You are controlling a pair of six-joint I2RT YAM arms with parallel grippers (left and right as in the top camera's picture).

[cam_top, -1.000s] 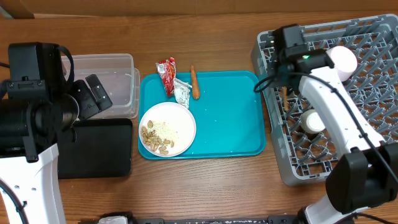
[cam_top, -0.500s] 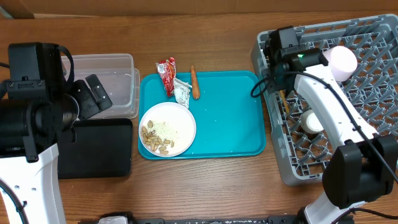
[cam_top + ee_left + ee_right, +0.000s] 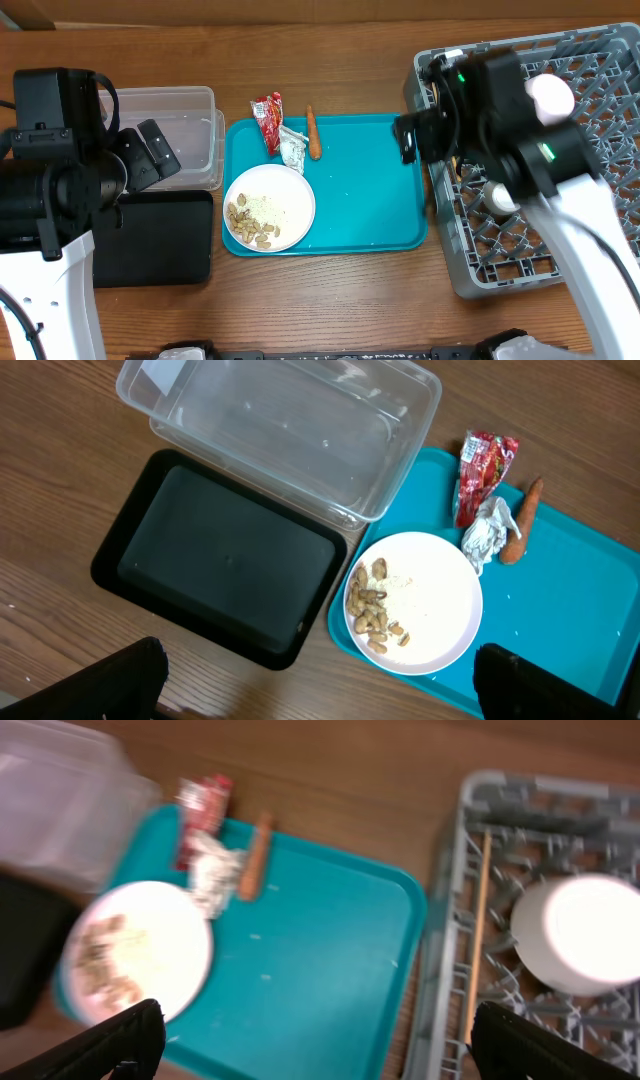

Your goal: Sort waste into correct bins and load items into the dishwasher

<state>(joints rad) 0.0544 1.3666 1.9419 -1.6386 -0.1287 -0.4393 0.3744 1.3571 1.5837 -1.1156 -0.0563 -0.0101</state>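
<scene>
On the teal tray (image 3: 375, 200) stands a white bowl (image 3: 268, 207) with rice and brown bits. At the tray's back edge lie a red wrapper (image 3: 266, 118), a crumpled silvery wrapper (image 3: 291, 148) and a carrot (image 3: 313, 133). The clear tub (image 3: 180, 125) and black tray (image 3: 160, 240) sit to the left. The grey dish rack (image 3: 600, 180) holds a white cup (image 3: 500, 197) and chopsticks (image 3: 478, 935). My right gripper (image 3: 325, 1045) hangs open and empty over the tray's right edge, blurred overhead (image 3: 408, 140). My left gripper (image 3: 320, 690) is open, high above bowl (image 3: 415, 603) and black tray (image 3: 220, 555).
The left arm's dark body (image 3: 60, 170) stands over the table's left edge beside the tub. The right arm (image 3: 560, 190) reaches across the rack's left half. Bare wood shows in front of the teal tray and behind it.
My right gripper has gone from shut to open and swung left from the rack's left side toward the teal tray. The chopsticks stay in the rack. The left arm is still.
</scene>
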